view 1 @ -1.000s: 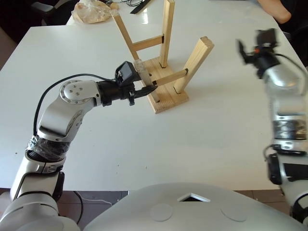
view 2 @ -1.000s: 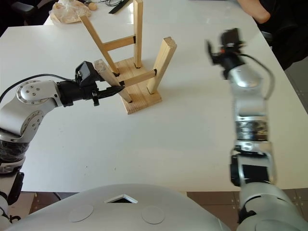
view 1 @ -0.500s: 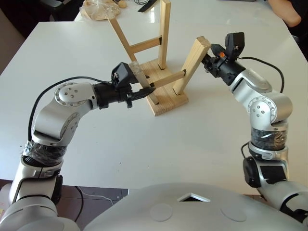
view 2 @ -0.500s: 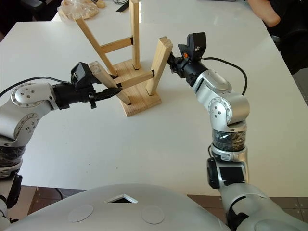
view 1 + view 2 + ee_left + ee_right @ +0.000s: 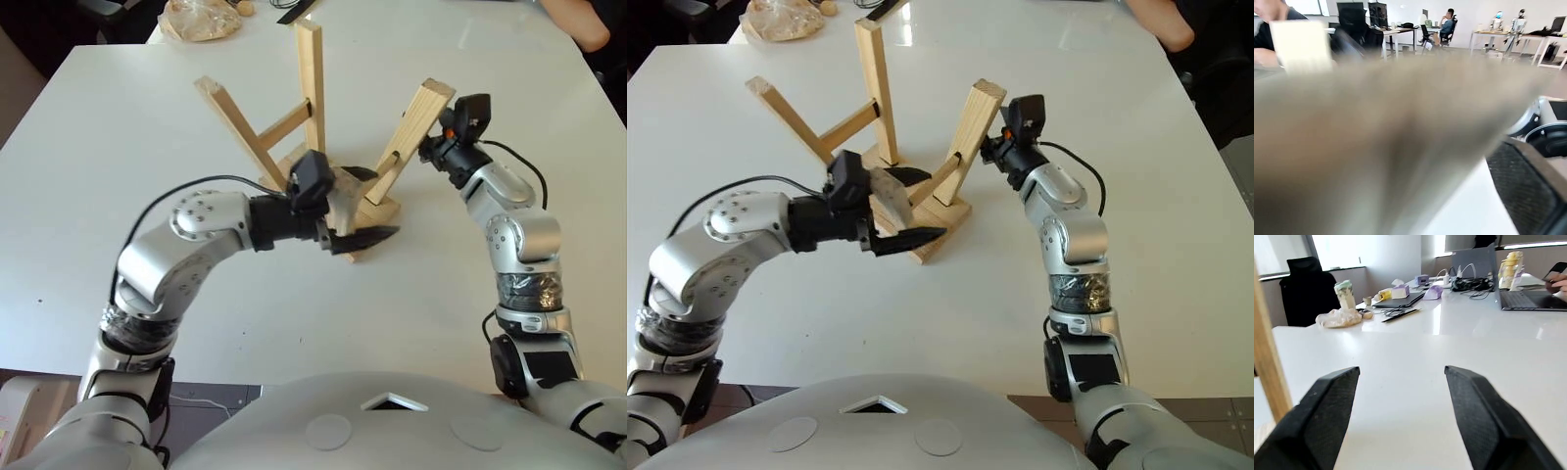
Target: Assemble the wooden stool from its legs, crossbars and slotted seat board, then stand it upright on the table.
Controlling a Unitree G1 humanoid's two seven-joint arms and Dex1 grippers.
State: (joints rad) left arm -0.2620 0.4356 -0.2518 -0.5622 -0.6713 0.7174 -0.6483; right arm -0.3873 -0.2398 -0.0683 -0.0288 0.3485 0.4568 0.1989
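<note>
The pale wooden stool (image 5: 315, 137) lies upturned and tilted in the middle of the white surface (image 5: 118, 127), legs up. The left pincer (image 5: 364, 236) looks clamped on its near wooden leg (image 5: 342, 192). The right pincer (image 5: 431, 147), fingers apart, sits beside the right leg (image 5: 411, 132). Best to close the right on that leg first, then roll both arms together slowly, so no joint pulls loose.

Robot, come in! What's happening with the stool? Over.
Left pincer shut on near leg. Right pincer open beside right leg. Stool upside down on table.
</note>
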